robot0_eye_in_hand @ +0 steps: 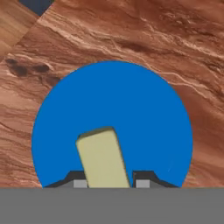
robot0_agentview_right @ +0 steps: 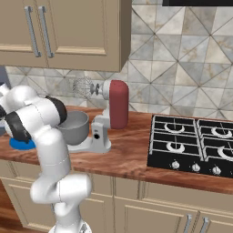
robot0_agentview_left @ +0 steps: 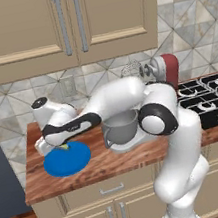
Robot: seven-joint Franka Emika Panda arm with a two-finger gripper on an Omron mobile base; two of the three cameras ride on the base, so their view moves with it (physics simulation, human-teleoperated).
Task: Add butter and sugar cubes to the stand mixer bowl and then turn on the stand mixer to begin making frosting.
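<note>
Fingertips barely peek up, our gripper clamped on the butter, its near end cut off; beneath them lies the blue plate.

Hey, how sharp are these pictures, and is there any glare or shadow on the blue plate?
Hand view: soft, slightly blurred; blue plate flat, glare-free; butter shaded along its top edge. Left base view: the plate looks evenly lit. Right base view: even light, no glare on the mixer.
</note>
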